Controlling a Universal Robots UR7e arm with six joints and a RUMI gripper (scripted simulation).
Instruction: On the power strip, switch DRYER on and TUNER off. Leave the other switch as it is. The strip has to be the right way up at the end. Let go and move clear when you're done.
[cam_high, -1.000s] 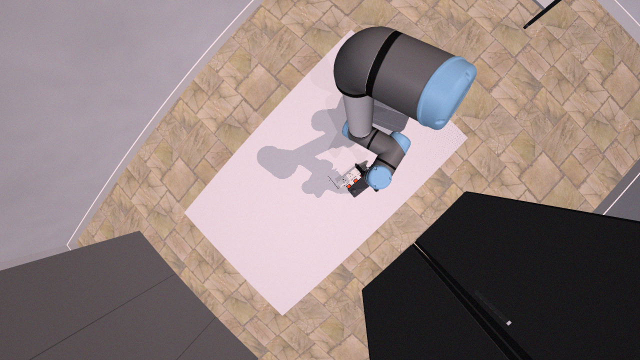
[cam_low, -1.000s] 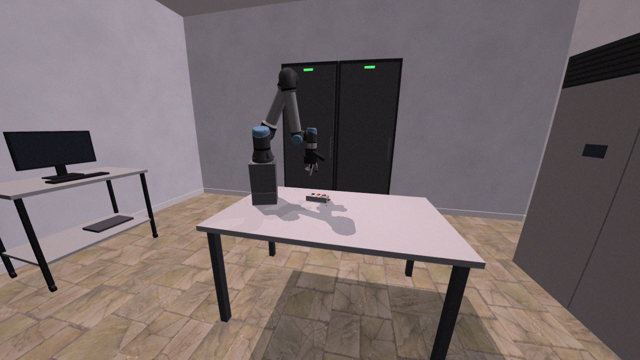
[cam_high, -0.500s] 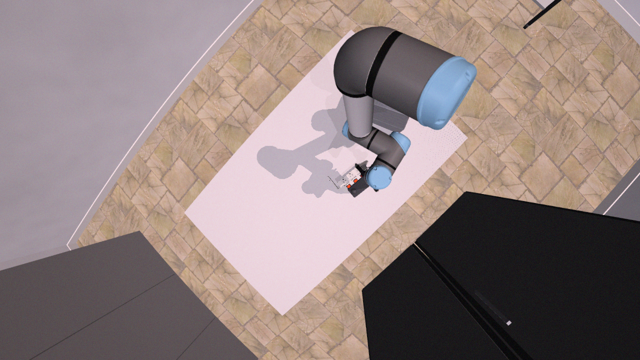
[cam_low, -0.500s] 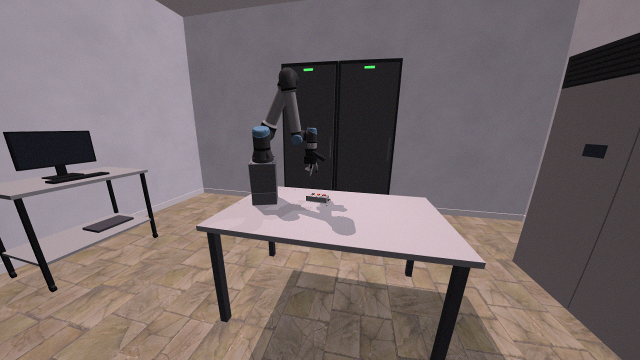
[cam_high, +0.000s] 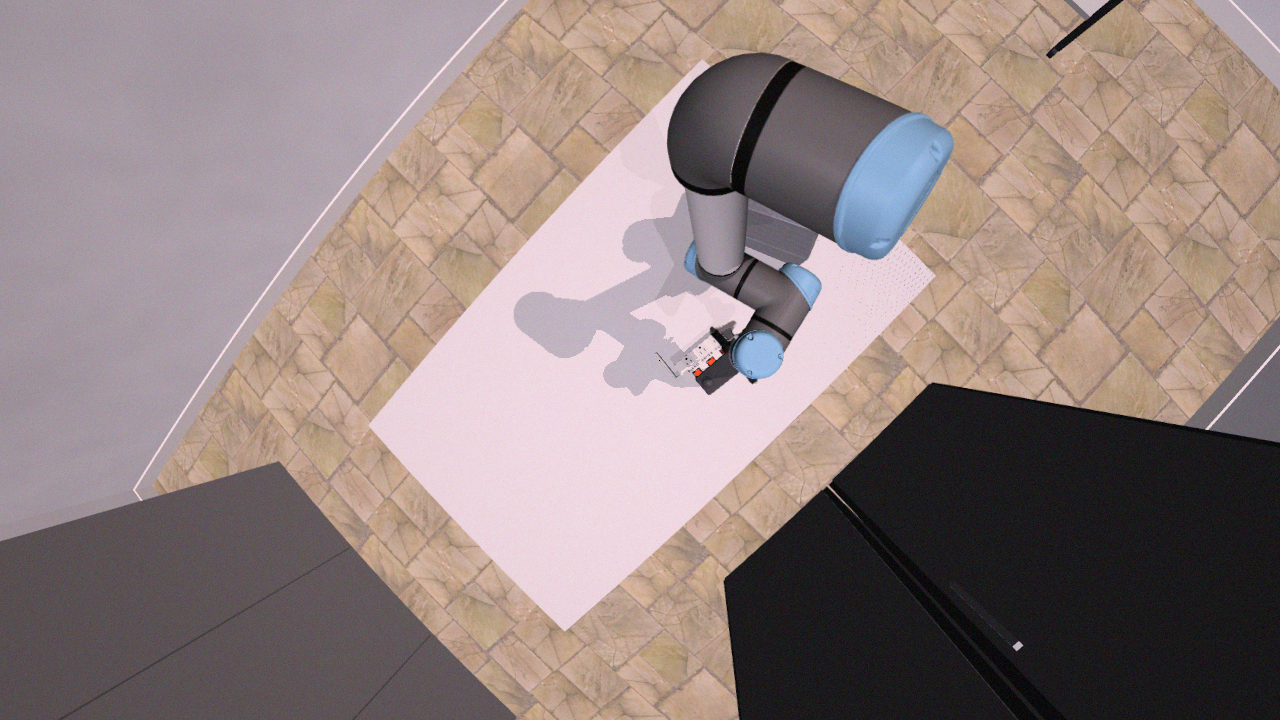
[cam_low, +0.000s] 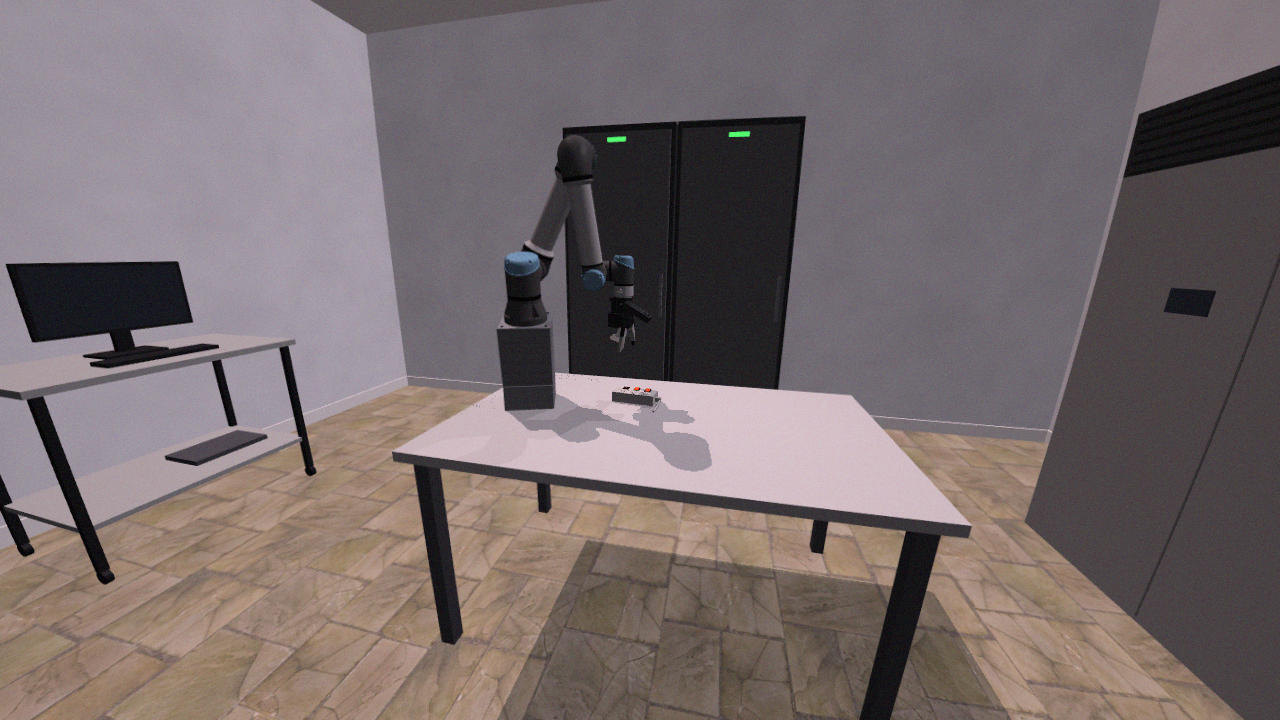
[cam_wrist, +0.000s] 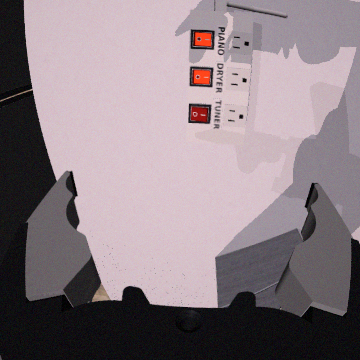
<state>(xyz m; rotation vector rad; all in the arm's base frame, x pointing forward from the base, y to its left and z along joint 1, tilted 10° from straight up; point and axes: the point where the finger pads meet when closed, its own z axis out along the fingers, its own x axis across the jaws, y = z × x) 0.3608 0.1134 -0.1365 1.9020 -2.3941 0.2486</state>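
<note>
A white power strip (cam_low: 634, 397) (cam_wrist: 235, 98) lies right way up on the table, its switches and sockets facing up. In the wrist view the PIANO switch (cam_wrist: 202, 39) and the DRYER switch (cam_wrist: 201, 77) are bright orange, lit. The TUNER switch (cam_wrist: 199, 114) is dark red, unlit. In the top view the arm's wrist hides part of the strip. My gripper (cam_low: 623, 344) (cam_wrist: 192, 179) is open and empty, well above the table; in the wrist view the strip shows beyond its fingertips.
The white table (cam_high: 537, 465) (cam_low: 769, 456) carries the robot's grey base block (cam_low: 526, 367) (cam_wrist: 255, 265). A thin grey rod (cam_wrist: 257, 10) is at the PIANO end of the strip. Dark cabinets (cam_low: 738, 250) stand behind the table. A side desk holds a monitor (cam_low: 100, 300).
</note>
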